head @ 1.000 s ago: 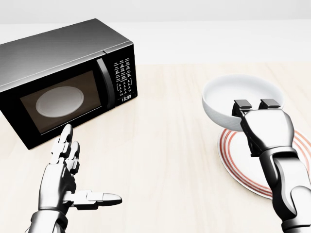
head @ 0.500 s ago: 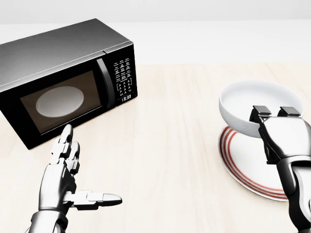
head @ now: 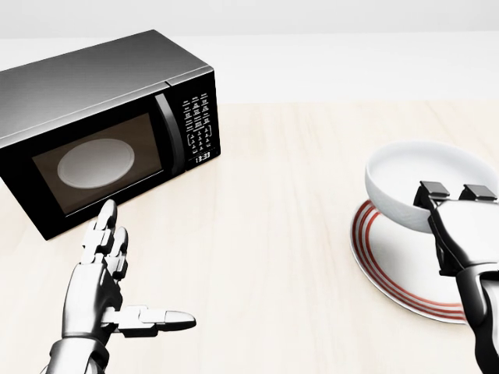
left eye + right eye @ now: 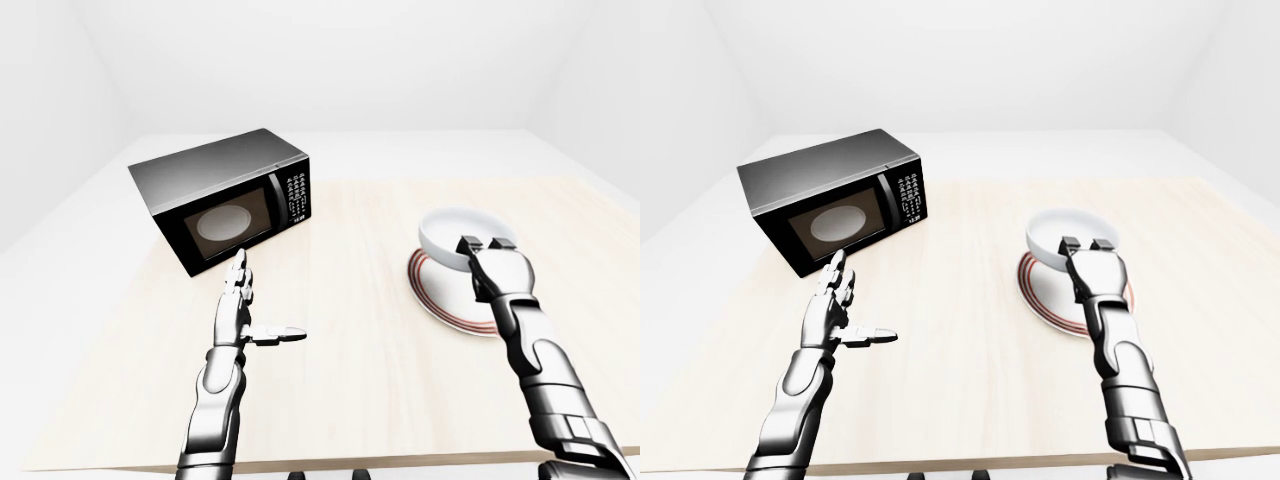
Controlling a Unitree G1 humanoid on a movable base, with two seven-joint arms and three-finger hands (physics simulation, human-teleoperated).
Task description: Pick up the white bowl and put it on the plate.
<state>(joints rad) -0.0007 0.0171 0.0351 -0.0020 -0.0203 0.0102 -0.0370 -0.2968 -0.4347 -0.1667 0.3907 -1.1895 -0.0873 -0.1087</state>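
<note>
The white bowl (image 3: pixel 417 181) is held a little above the red-striped white plate (image 3: pixel 394 269) at the right of the head view. My right hand (image 3: pixel 456 195) is shut on the bowl's near rim, two fingers hooked over the edge into it. My left hand (image 3: pixel 117 288) is open and empty at the lower left, fingers up and thumb out to the right, below the microwave and far from the bowl. The bowl (image 4: pixel 455 238) hides the plate's upper part in the left-eye view.
A black microwave (image 3: pixel 101 128) with its door shut stands at the upper left of the light wooden table (image 3: pixel 273 234). The table's near edge (image 4: pixel 330 462) shows at the bottom of the left-eye view.
My right hand has carried the bowl to the right and slightly down, over the plate. The left hand and the microwave have not moved.
</note>
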